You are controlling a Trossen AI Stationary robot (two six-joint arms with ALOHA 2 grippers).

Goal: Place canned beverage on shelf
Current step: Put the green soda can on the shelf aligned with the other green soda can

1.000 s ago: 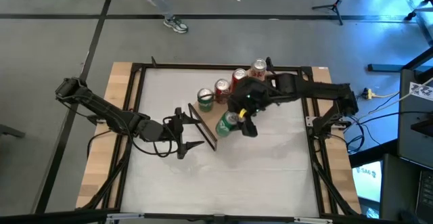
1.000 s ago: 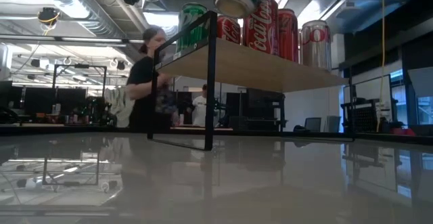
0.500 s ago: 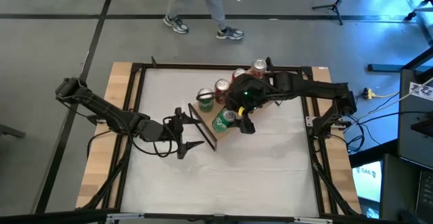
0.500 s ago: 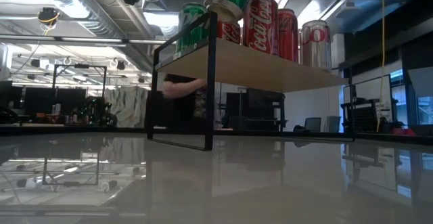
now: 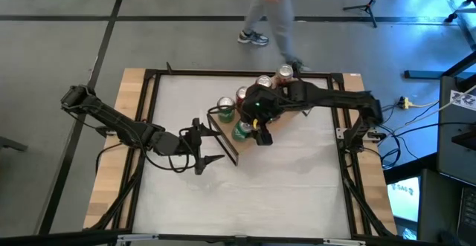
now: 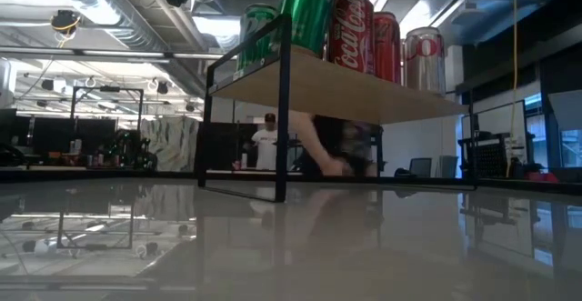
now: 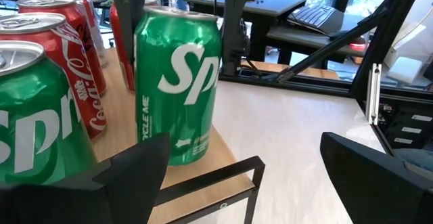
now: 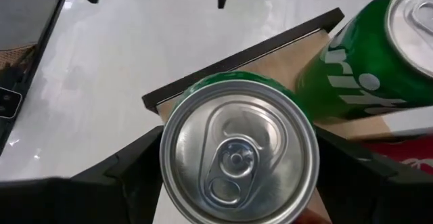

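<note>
From my high view I see the right gripper [image 5: 256, 131] over the near end of the shelf [image 5: 223, 138], clasping a green Sprite can [image 5: 242, 131] from above. My right wrist view gives what the overhead hides: the can's [image 8: 238, 162] silver top and pull tab face the camera, with a dark finger [image 8: 128, 166] pressed against each side of it, and the wood plank and its black end frame directly beneath.

The low view shows the can [image 6: 309, 10] upright, its base on or just over the plank [image 6: 336, 87] at the corner by the black frame post; I cannot tell if it rests there. A red Coca-Cola can [image 6: 352, 28] stands just beside it, more cans behind.

The left gripper [image 5: 212, 140] waits above the table just beside the shelf's end, fingers spread wide and holding nothing. Its wrist view alone shows the label side: a white "Sp" on the green can [image 7: 177, 82], standing at the plank's edge, another Sprite can [image 7: 37, 116] and red cans nearby.

A person [image 5: 271, 12] walks past the far side of the table.
</note>
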